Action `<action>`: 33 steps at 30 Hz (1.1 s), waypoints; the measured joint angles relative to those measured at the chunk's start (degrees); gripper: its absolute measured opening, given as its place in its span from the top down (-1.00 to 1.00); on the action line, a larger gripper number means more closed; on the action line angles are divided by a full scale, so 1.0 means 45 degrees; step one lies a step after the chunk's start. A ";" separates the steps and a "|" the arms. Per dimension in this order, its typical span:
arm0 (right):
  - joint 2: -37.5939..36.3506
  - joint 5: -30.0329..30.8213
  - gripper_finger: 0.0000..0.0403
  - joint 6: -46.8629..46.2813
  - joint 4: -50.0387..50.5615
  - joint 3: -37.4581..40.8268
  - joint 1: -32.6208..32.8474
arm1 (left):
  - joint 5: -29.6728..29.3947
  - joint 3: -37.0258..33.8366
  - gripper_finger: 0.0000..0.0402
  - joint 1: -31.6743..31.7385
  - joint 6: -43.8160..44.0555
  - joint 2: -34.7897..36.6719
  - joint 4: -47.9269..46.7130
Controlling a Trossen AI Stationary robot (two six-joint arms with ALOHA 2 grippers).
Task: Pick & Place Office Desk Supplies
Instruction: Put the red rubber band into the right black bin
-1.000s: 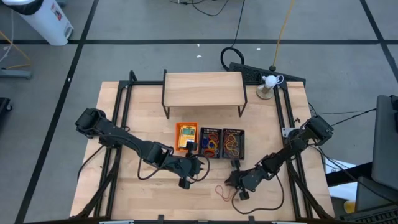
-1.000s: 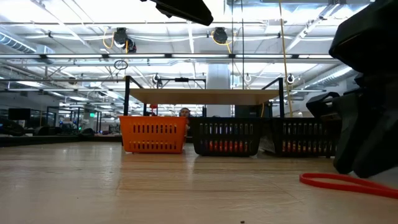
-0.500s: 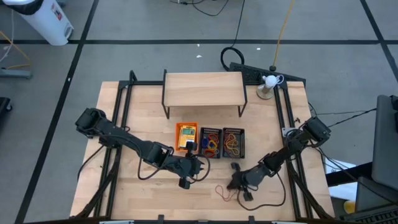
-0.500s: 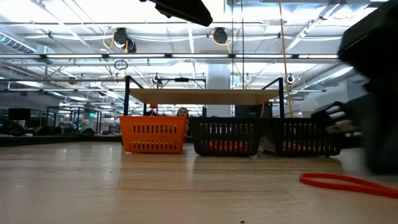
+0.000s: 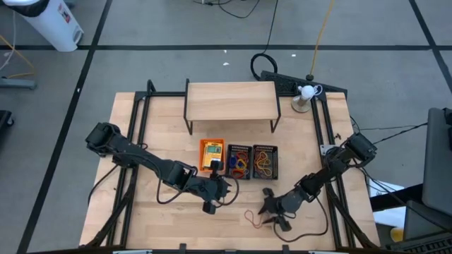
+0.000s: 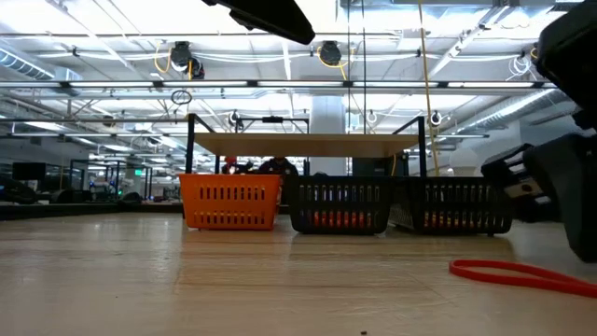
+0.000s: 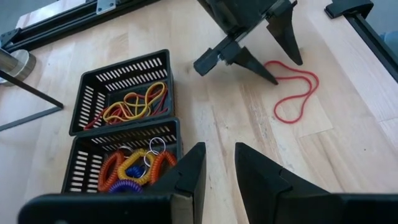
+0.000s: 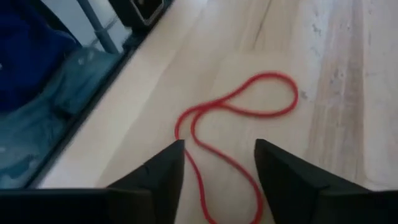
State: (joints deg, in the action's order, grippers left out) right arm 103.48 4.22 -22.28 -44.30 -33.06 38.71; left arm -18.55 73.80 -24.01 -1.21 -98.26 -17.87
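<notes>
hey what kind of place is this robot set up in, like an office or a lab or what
Most likely a robotics lab or workshop in a large industrial hall, not an office. The low view shows a high ceiling with strip lights and pipes and rows of similar frames behind. The wooden table stands on a bare grey floor with loose cables.

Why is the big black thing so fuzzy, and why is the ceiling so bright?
Low view: the right tool sits close to the camera, out of focus, while ceiling lights glare white. Right wrist view: the red rubber band looks soft, with blurry blue at the edge.
</notes>
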 joint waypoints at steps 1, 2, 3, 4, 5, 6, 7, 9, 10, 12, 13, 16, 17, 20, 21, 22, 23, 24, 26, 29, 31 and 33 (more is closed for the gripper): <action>0.0000 -0.0002 0.05 0.0095 0.0159 0.0000 0.0003 | 0.0000 0.0000 0.56 0.0004 0.0083 0.0000 0.0005; 0.0000 0.0006 0.00 0.0165 0.0297 0.0000 0.0003 | 0.0000 0.0000 0.56 0.0010 0.0140 0.0000 0.0005; -0.0007 0.0033 -0.04 0.0224 0.0412 -0.0010 0.0007 | -0.0004 0.0000 0.56 0.0010 0.0215 0.0000 0.0005; -0.0020 0.0040 -0.08 0.0342 0.0567 -0.0025 0.0007 | -0.0004 0.0000 0.56 0.0010 0.0301 0.0000 0.0005; -0.0034 0.0040 -0.11 0.0516 0.0727 -0.0032 0.0007 | -0.0003 0.0000 0.56 0.0023 0.0307 0.0000 0.0007; -0.0039 0.0049 -0.14 0.0678 0.0889 -0.0034 0.0012 | -0.0001 0.0000 0.56 0.0034 0.0305 0.0000 0.0010; -0.0049 0.0063 -0.17 0.0861 0.1025 -0.0034 0.0012 | 0.0001 0.0000 0.56 0.0058 0.0310 0.0000 0.0019; -0.0053 0.0172 -0.20 0.1211 0.1247 -0.0034 0.0012 | 0.0001 0.0000 0.56 0.0130 0.0328 0.0000 0.0019; -0.0053 0.0357 -0.20 0.1370 0.1378 -0.0036 0.0012 | -0.0002 0.0000 0.56 0.0181 0.0348 0.0000 0.0024; -0.0053 0.0504 -0.21 0.1678 0.1646 -0.0049 0.0013 | -0.0002 0.0000 0.56 0.0286 0.0392 0.0000 0.0024; -0.0053 0.0611 -0.21 0.1832 0.1771 -0.0049 0.0017 | -0.0002 0.0000 0.56 0.0330 0.0392 0.0000 0.0024; -0.0071 0.0727 -0.19 0.2124 0.2240 -0.0068 0.0022 | -0.0003 0.0000 0.56 0.0473 0.0392 0.0000 0.0025; -0.0070 0.0795 -0.18 0.2168 0.2383 -0.0068 0.0022 | -0.0004 0.0000 0.56 0.0519 0.0392 0.0000 0.0029; 0.0130 0.1055 -0.17 0.2412 0.2457 -0.0058 0.0017 | -0.0001 0.0000 0.56 0.0637 0.0387 0.0000 0.0026; 0.0215 0.1071 -0.17 0.2492 0.2460 -0.0058 0.0022 | -0.0001 0.0000 0.56 0.0673 0.0387 0.0000 0.0029; 0.0303 0.1122 -0.17 0.2513 0.2436 -0.0058 0.0022 | -0.0002 0.0000 0.56 0.0711 0.0387 0.0000 0.0028; 0.0387 0.1166 -0.17 0.2547 0.2434 -0.0058 0.0021 | 0.0001 0.0000 0.56 0.0750 0.0387 0.0000 0.0030; 0.0488 0.1207 -0.17 0.2595 0.2421 -0.0053 0.0010 | -0.0002 0.0000 0.56 0.0780 0.0387 0.0000 0.0037; 0.0689 0.1323 -0.15 0.2717 0.2414 -0.0049 -0.0002 | -0.0004 0.0000 0.56 0.0815 0.0387 0.0000 0.0044; 0.0832 0.1415 -0.12 0.2821 0.2359 -0.0044 -0.0002 | -0.0004 0.0000 0.56 0.0845 0.0420 0.0000 0.0150; 0.0876 0.1394 -0.10 0.2794 0.2356 -0.0044 0.0008 | -0.0004 0.0000 0.56 0.0835 0.0547 -0.0002 0.0331; 0.0890 0.1371 -0.07 0.2771 0.2362 -0.0039 0.0098 | -0.0004 0.0000 0.56 0.0832 0.0793 0.0000 0.0407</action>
State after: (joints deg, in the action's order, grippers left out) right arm 107.49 10.39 -9.81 -33.66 -33.23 39.15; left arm -18.57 73.80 -20.27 2.36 -98.26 -16.04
